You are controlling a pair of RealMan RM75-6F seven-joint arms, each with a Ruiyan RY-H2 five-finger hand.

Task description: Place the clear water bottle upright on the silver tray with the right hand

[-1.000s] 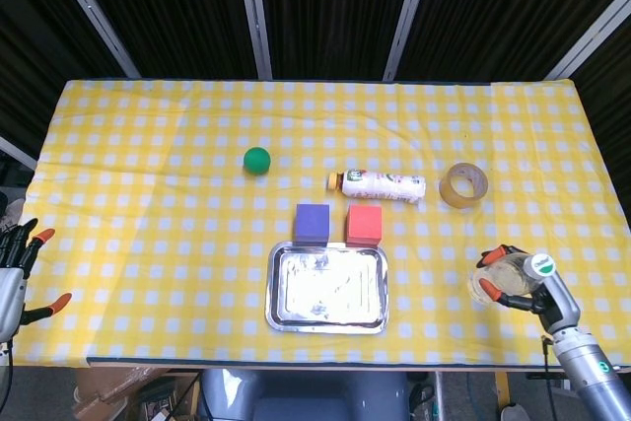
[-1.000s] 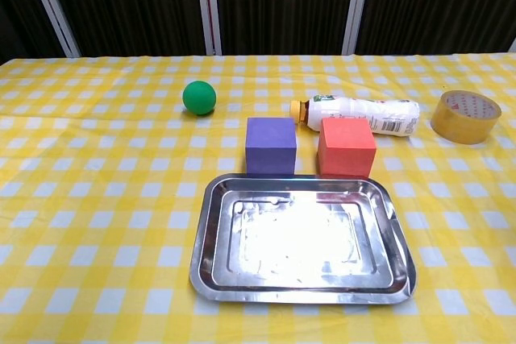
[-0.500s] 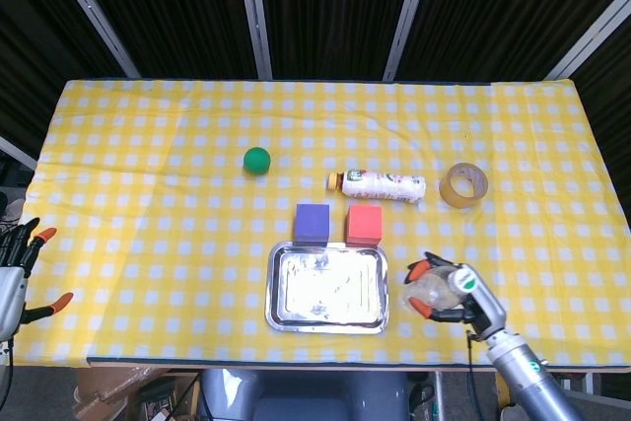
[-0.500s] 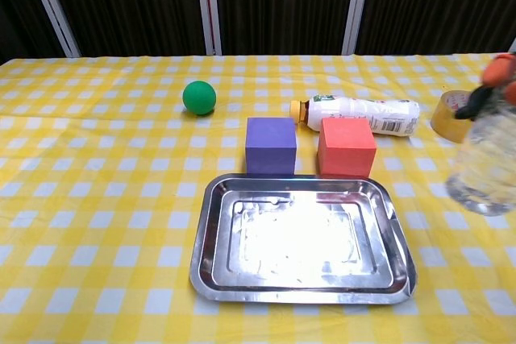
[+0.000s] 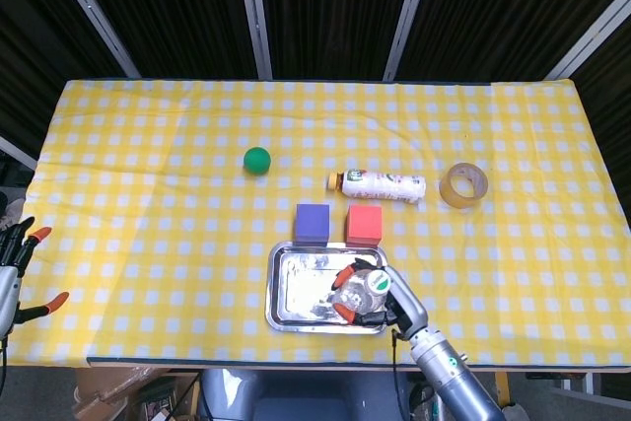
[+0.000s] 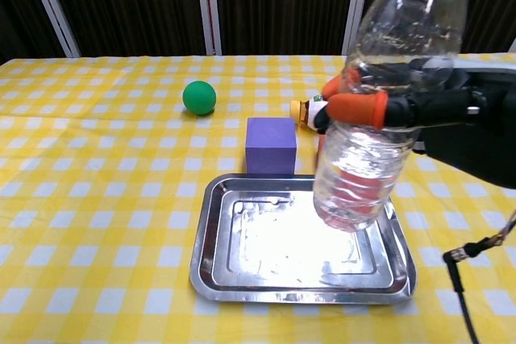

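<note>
A yellow-and-white checked tablecloth (image 5: 148, 204) covers the table, and near its front edge lies the silver tray (image 6: 226, 267), a shallow rectangular pan with a shiny floor. The right hand (image 6: 435, 110) reaches in from the right with its orange-tipped fingers (image 6: 355, 106) wrapped around the middle of the clear water bottle (image 6: 379, 102), which it holds roughly upright, tilted a little, above the right part of the tray; the chest view shows the bottle's base off the tray floor. The left hand (image 5: 18, 273) sits at the far left edge of the table, fingers spread and holding nothing. Behind the tray stand a purple cube (image 5: 313, 221) and a red cube (image 5: 365, 224), side by side. Beyond them a white-labelled drink bottle (image 5: 380, 185) lies on its side, with a roll of clear tape (image 5: 463, 185) to its right and a green ball (image 5: 256, 160) to its left.
</note>
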